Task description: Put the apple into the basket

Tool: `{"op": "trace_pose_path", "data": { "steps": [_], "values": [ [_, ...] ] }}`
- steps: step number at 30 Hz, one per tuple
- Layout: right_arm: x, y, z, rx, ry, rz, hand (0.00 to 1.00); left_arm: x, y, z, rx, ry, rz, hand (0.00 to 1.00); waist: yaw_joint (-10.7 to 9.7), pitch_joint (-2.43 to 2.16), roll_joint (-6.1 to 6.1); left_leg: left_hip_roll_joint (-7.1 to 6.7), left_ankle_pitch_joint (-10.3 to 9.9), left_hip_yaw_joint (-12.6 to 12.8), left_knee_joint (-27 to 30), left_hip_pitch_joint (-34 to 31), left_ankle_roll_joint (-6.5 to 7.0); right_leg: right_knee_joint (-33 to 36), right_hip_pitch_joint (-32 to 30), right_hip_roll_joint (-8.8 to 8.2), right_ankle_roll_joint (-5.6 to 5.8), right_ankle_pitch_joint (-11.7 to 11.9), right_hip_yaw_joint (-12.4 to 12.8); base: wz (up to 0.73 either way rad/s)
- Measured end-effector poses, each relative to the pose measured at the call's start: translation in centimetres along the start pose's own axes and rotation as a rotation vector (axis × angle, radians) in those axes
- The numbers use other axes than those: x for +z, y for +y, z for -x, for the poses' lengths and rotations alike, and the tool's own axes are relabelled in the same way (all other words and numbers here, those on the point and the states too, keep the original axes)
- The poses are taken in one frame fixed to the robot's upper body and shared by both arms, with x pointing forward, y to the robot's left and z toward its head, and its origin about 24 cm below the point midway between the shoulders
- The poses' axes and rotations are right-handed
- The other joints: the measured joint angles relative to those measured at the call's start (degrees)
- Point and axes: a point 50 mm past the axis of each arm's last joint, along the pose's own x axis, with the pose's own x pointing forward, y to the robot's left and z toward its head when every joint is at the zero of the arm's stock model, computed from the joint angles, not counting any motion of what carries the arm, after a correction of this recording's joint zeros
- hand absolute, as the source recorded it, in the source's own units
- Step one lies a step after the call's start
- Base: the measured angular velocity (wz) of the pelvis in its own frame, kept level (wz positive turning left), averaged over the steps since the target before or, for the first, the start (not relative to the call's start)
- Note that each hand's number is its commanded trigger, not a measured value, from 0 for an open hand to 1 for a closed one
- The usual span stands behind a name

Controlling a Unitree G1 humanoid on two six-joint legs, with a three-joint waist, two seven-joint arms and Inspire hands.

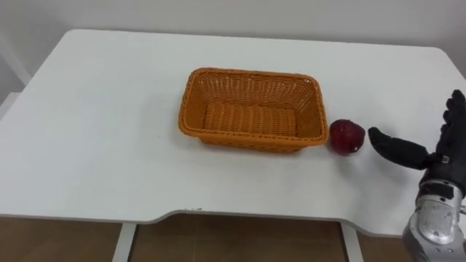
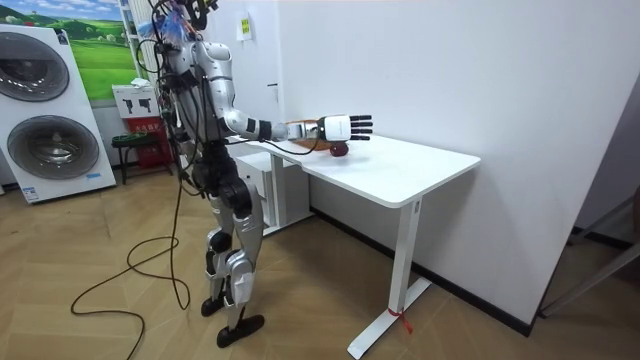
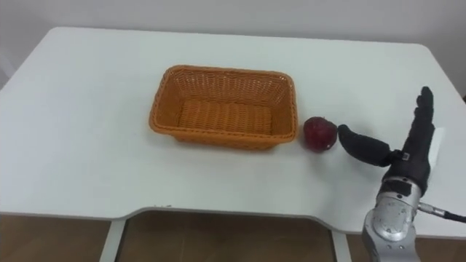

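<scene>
A dark red apple (image 1: 347, 136) (image 3: 320, 134) rests on the white table (image 1: 95, 138), just right of an orange wicker basket (image 1: 251, 109) (image 3: 224, 108) that holds nothing. My right hand (image 1: 445, 145) (image 3: 411, 149) is open to the right of the apple, fingers straight and pointing away from me. Its thumb (image 1: 397, 148) (image 3: 364, 145) reaches toward the apple with a small gap between them. In the room view the apple (image 2: 339, 150) lies under the outstretched right hand (image 2: 345, 126).
The table's front edge (image 1: 218, 216) has a shallow cut-out in the middle. In the room view I stand at the table's long side, a washing machine (image 2: 45, 110) far behind me and a wall beyond the table.
</scene>
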Motion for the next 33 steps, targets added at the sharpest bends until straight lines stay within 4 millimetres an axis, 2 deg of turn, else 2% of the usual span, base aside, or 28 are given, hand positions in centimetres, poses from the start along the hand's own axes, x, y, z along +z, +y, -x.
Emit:
{"op": "trace_pose_path", "data": {
  "steps": [7, 9, 14, 19, 22, 33],
  "values": [
    [0.1, 0.3, -0.1, 0.063, -0.016, 0.043, 0.0, -0.4, 0.0, 0.1, -0.011, 0.015, -0.003, 0.0, -0.18, 0.04, -0.15, -0.01, 0.01, -0.35, 0.19, 0.13, -0.02, 0.04, 0.21, -0.06, -0.01, 0.01, -0.44, 0.01],
    [-0.5, 0.1, -0.1, 0.079, 0.002, 0.062, 0.0, -0.5, 0.0, 0.1, -0.02, 0.016, -0.004, 0.0, -0.16, -0.04, -0.33, -0.02, 0.01, -0.3, 0.27, 0.18, -0.02, -0.1, 0.08, -0.06, -0.01, 0.01, -0.46, 0.02],
    [-2.3, -0.2, 0.1, 0.13, 0.093, 0.119, 0.0, -0.7, -0.1, 0.1, -0.029, 0.028, -0.004, 0.0, -0.06, -0.02, -0.89, -0.03, 0.01, -0.54, 0.35, -0.01, -0.02, -0.14, 0.15, -0.06, -0.01, 0.0, -0.48, 0.0],
    [-2.7, -0.5, 0.0, 0.149, 0.109, 0.147, 0.0, -0.6, 0.3, 0.0, -0.034, 0.025, -0.001, 0.0, -0.09, 0.19, -1.89, -0.06, 0.01, -0.97, 0.71, -0.32, -0.02, -0.26, 0.43, -0.09, -0.01, 0.0, -1.16, 0.06],
    [-2.9, -0.6, 0.0, 0.163, 0.115, 0.156, 0.0, -0.6, 0.3, 0.0, -0.034, 0.024, -0.001, 0.0, 0.11, 0.07, -2.39, -0.04, 0.01, -1.18, 0.75, -0.34, -0.03, -0.85, 0.57, -0.06, -0.17, 0.1, -1.41, 0.05],
    [-2.7, -0.7, -0.8, 0.21, 0.11, 0.192, 0.0, -0.5, 0.3, 0.0, -0.035, 0.029, 0.0, 0.0, 1.32, 0.09, -2.34, -0.04, 0.0, -1.82, 0.94, 0.08, -0.07, -0.89, 2.11, -0.03, -0.17, 0.11, -2.14, 0.04]
  ]
}}
